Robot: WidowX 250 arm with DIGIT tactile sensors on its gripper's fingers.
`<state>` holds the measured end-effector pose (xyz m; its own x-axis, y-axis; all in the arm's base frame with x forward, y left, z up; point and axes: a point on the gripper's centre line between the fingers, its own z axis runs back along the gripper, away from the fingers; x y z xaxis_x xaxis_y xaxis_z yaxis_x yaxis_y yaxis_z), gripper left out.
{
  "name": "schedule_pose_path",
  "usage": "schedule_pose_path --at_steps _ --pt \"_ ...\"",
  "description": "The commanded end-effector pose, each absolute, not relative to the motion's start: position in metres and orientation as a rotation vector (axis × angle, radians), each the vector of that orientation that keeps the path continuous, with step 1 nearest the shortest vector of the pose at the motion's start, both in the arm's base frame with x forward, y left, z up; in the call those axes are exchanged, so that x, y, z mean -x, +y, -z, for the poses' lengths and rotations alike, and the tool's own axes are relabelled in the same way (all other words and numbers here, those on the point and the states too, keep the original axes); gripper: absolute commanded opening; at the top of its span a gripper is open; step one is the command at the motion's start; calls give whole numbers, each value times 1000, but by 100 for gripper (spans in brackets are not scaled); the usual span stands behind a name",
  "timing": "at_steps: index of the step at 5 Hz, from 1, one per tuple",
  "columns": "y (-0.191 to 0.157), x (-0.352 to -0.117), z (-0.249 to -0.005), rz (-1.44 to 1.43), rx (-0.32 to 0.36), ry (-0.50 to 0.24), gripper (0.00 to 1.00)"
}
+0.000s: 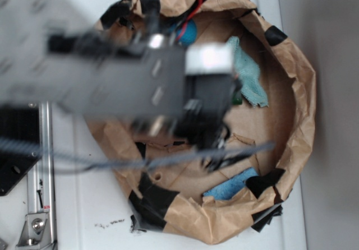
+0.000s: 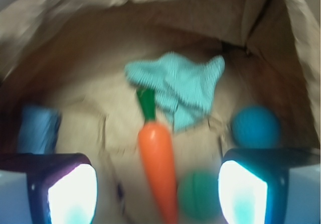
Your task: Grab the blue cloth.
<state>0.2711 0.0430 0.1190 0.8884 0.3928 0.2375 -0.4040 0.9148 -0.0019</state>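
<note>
- Two fingers (image 2: 70, 194) of the hand (image 2: 158, 194) frame the bottom of the wrist view, standing wide apart; nothing lies clamped between them and they touch no object.
- Between the fingers, below the hand, lie an orange carrot (image 2: 158, 158) with a green top and, just beside its lower end, a green ball (image 2: 199, 194).
- Beyond the carrot's green top lies the blue cloth (image 2: 180, 86), a pale teal rag in irregular folds on the brown floor of the paper-walled bin (image 2: 75, 38); it is clear of the hand and roughly centred ahead of the gap.
- A round blue ball (image 2: 256, 127) sits near the cloth's right side, ahead of the right-hand finger; a brighter blue flat piece (image 2: 37, 128) lies at the left.
- From the exterior view, the arm (image 1: 112, 76) is blurred and covers much of the bin, which stands on a white desk (image 1: 84, 211); the hand itself cannot be made out there.
- The cloth (image 1: 249, 76) shows beside the arm, partly hidden by it; the ball (image 1: 185, 32) and the flat piece (image 1: 233, 185) are only partly visible.
</note>
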Motion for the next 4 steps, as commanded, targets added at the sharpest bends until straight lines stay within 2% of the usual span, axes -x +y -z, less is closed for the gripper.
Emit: schedule_pose_path --at_steps 1,4 --pt "67 -314 -70 -361 14 -291 100" --pt "67 -314 -70 -361 14 -291 100"
